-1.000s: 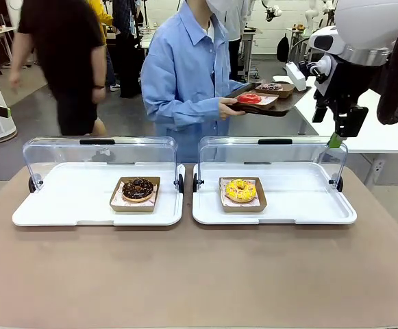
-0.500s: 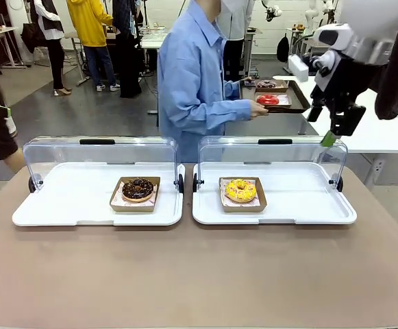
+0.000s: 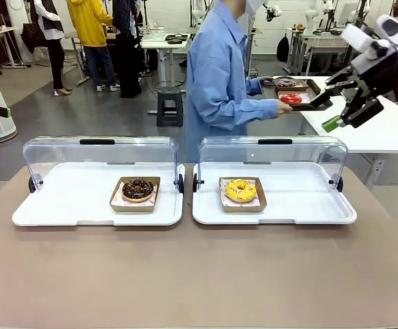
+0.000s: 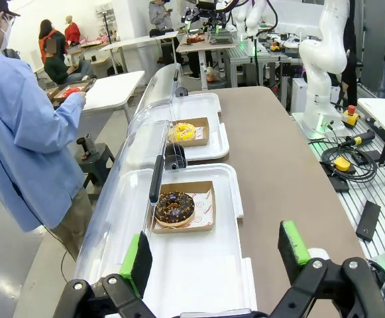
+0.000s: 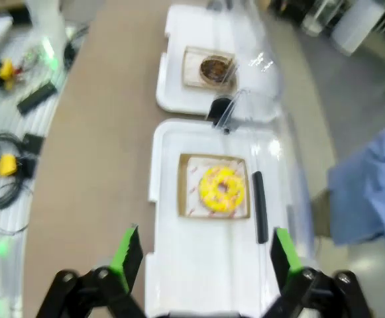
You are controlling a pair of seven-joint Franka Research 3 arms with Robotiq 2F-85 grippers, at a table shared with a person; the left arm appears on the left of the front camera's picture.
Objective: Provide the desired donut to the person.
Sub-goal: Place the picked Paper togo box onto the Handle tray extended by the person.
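On the brown bench (image 3: pixel 199 274) we saw 2 white trays side by side, each with its clear lid standing open at the far edge. The left tray (image 3: pixel 61 205) held a chocolate donut (image 3: pixel 138 188) in a small cardboard dish, right of the tray's middle. The right tray (image 3: pixel 301 202) held a yellow donut (image 3: pixel 240 189) in the same kind of dish, a little left of its middle. Around both dishes the tray floors were bare, and the near part of the bench in front of the trays was free, so there was open room from the robot's side. A narrow gap separated the 2 trays.

The person (image 3: pixel 219 82) in the light blue shirt stood behind the bench, turned sideways toward the right, and held a dark tray (image 3: pixel 301 96) with a red donut (image 3: pixel 290 99) and another dish on it, beside a white table.

The right gripper (image 3: pixel 341 110) was raised high at the right, above and behind the right tray's far corner, tilted, with its fingers (image 3: pixel 331 124) apart and nothing between them. In its wrist view the yellow donut (image 5: pixel 222 188) lay below, between the green pads.

The left gripper (image 4: pixel 213 255) hung over the end of the left tray (image 4: pixel 199 278), its fingers (image 4: pixel 136 263) apart and holding nothing, with the chocolate donut (image 4: pixel 174 207) ahead of it.
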